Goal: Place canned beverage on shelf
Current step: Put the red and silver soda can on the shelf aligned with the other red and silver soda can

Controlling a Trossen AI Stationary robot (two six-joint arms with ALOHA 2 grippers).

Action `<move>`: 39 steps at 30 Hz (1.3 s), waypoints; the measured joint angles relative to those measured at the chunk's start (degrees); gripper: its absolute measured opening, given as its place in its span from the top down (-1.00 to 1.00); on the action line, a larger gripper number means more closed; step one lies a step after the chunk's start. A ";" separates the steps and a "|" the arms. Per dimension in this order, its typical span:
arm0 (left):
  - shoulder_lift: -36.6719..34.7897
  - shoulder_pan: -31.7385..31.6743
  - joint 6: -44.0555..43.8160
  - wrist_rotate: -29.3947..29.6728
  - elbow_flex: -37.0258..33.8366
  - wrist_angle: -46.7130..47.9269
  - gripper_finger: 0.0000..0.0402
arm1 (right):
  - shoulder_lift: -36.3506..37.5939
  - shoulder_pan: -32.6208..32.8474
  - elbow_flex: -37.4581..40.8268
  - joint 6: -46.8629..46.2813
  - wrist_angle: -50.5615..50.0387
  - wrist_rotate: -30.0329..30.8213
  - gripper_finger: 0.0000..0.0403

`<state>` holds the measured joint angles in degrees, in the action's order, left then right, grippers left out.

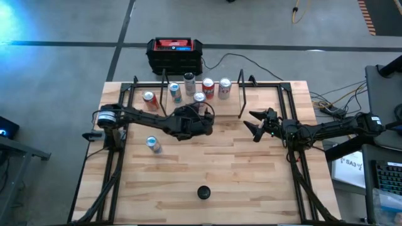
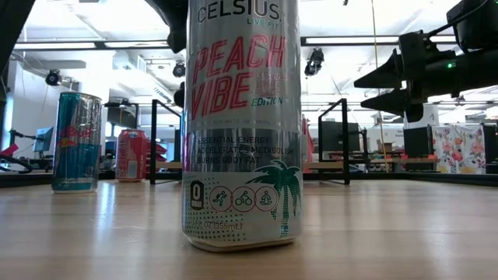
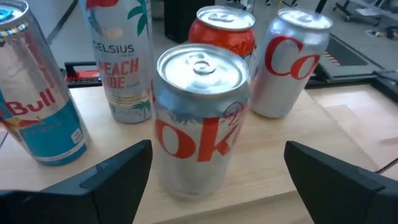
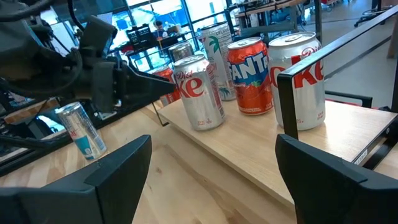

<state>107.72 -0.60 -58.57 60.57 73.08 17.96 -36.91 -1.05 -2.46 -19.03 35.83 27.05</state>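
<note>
The shelf [image 1: 220, 108] is a light-wood plank between black rod uprights at the table's far middle. Several cans stand upright on it: a Red Bull [image 3: 37, 106], a Celsius [image 3: 124, 62], a Fanta [image 3: 221, 31] and two Diet Cokes. The nearer Diet Coke [image 3: 199, 118] rests by its base on the plank's front part [image 3: 298, 143]. My left gripper [image 1: 201, 109] is open, with one finger [image 3: 118, 174] on each side of that can and a gap showing on both sides. My right gripper [image 1: 254, 125] hangs open to the right of the shelf, holding nothing.
A red can [image 1: 149, 99] stands on the table left of the shelf and a Red Bull can [image 1: 153, 144] nearer the front left. A black-and-red box [image 1: 174, 55] sits behind the table. In the low view a tall Celsius can [image 2: 241, 124] fills the foreground.
</note>
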 joint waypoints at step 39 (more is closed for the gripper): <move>0.31 -3.46 7.08 -7.10 -2.63 -7.93 -0.02 | 0.00 -0.01 0.00 -0.01 -0.01 0.01 -0.62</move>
<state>108.03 -4.06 -51.48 53.47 70.46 10.03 -36.91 -1.06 -2.46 -19.04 35.82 27.06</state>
